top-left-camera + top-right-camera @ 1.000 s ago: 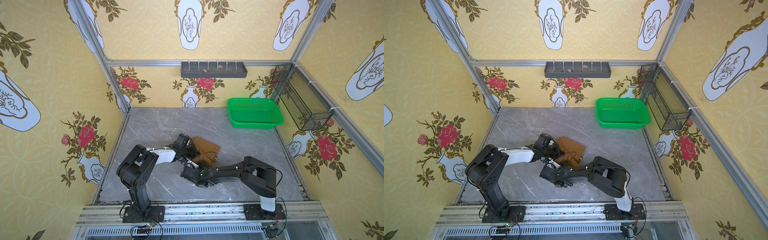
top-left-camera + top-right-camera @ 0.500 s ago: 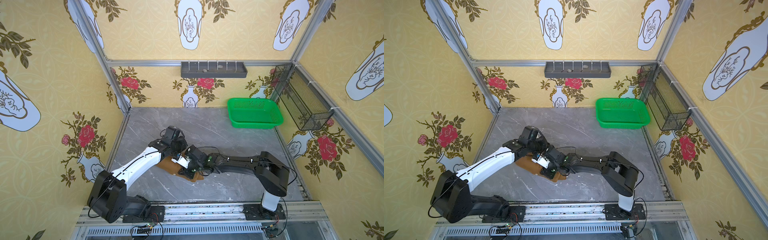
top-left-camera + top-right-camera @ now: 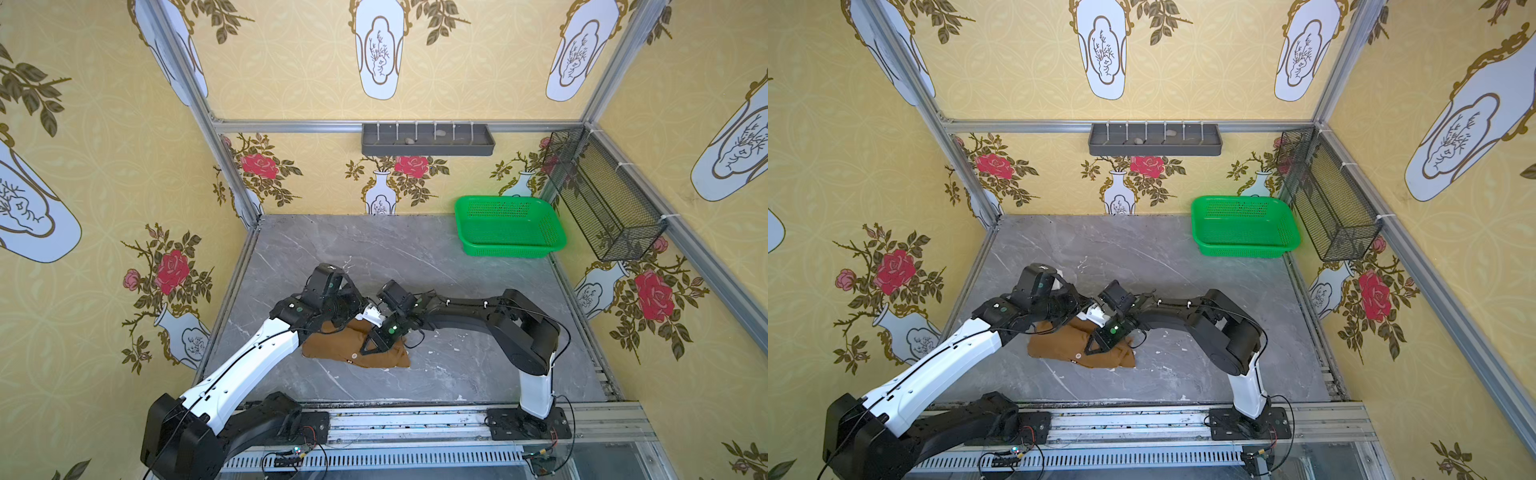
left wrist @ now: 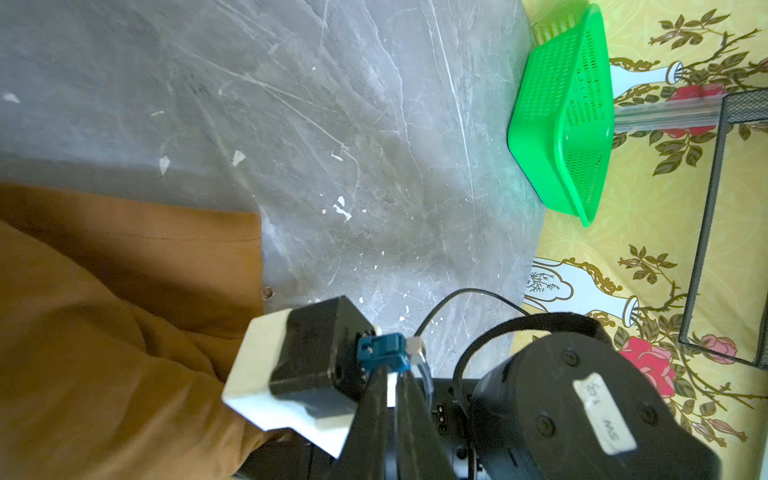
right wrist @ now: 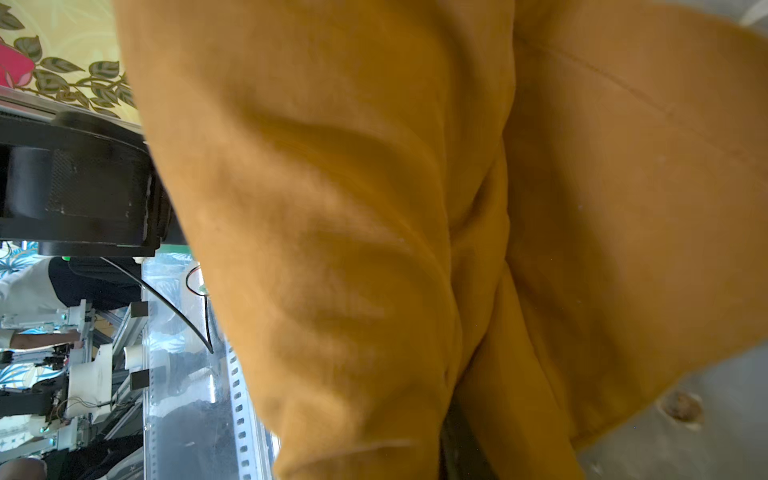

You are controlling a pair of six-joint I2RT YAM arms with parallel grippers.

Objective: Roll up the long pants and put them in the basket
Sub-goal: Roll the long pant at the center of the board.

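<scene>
Left gripper (image 4: 392,395) has its dark fingers drawn close together, with only a sliver between them, at the far edge of the long pants (image 3: 328,349). Whether any cloth is pinched there cannot be told. Right gripper (image 3: 370,346) lies on top of the bundle from the other side, its black fingers resting on the cloth. Its wrist view is so filled with ochre folds that how far its jaws stand apart cannot be told. The pants sit bunched in a thick, creased heap on the grey bench (image 3: 374,249), close to the front edge and a little left of its middle (a pale round button (image 3: 354,356) shows on the side nearest that edge). Both arms meet over the heap, their wrists just beside each other. A green basket (image 3: 511,249) stands in the far right corner of the bench, well apart from the cloth.
</scene>
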